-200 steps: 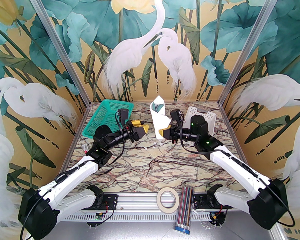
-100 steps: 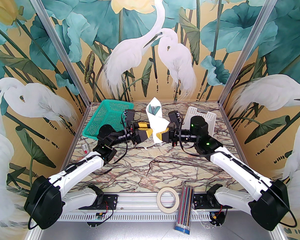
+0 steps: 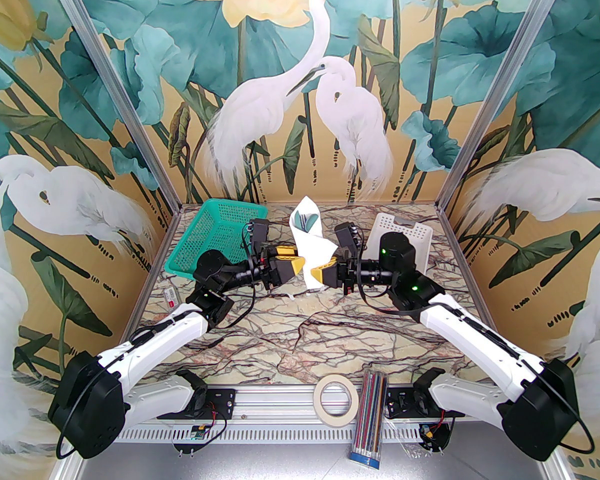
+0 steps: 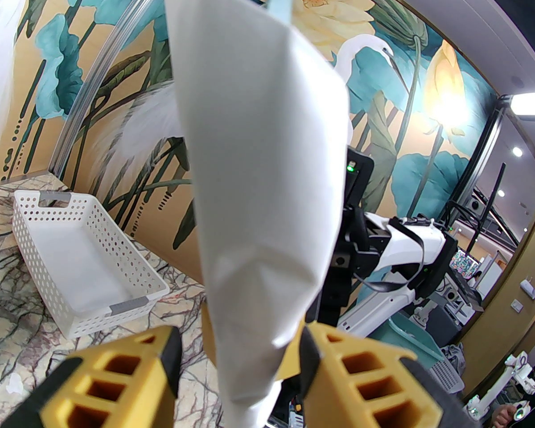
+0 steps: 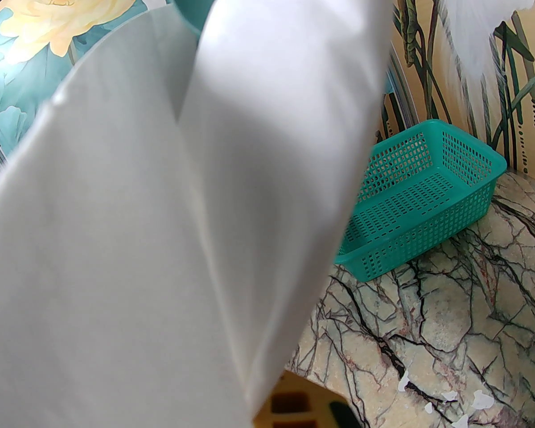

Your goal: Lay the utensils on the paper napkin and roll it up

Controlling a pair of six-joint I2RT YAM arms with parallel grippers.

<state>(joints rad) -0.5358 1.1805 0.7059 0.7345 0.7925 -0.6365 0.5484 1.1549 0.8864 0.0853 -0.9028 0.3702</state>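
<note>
At the near edge lie a tape roll and a pencil pack. Farther in, over the middle of the bench, the two claws meet. The right claw is closed tight on the lower end of the napkin, which is rolled into a cone and stands upright. The left claw is half open, with its fingers on both sides of the cone's tip. The green utensils stick out of the cone's top. Behind stand a green basket at left and a white basket at right.
</note>
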